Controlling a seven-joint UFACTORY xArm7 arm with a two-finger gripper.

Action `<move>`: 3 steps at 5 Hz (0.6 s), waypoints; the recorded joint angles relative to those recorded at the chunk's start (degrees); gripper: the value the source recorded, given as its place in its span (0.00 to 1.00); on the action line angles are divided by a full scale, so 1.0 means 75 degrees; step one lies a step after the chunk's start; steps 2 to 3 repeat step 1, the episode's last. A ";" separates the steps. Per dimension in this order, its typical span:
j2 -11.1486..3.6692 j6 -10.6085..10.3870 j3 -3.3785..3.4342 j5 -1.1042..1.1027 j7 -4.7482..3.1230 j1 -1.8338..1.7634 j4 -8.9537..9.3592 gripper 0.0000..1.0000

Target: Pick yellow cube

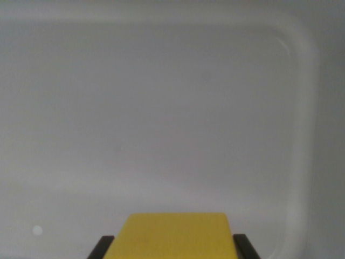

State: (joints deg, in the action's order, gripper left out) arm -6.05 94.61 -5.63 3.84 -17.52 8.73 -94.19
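The yellow cube [177, 236] sits at the bottom edge of the wrist view, between the two dark fingers [102, 247] of the gripper [173, 247]. The fingers are against its left and right sides, so the gripper is closed on it. Behind it lies a white tray [302, 135] with a rounded rim.

Yellow cube [176, 236], flat top, at wrist view's bottom centre.
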 joint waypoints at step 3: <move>0.0000 0.0000 0.0000 0.0000 0.0000 0.0000 0.0000 1.00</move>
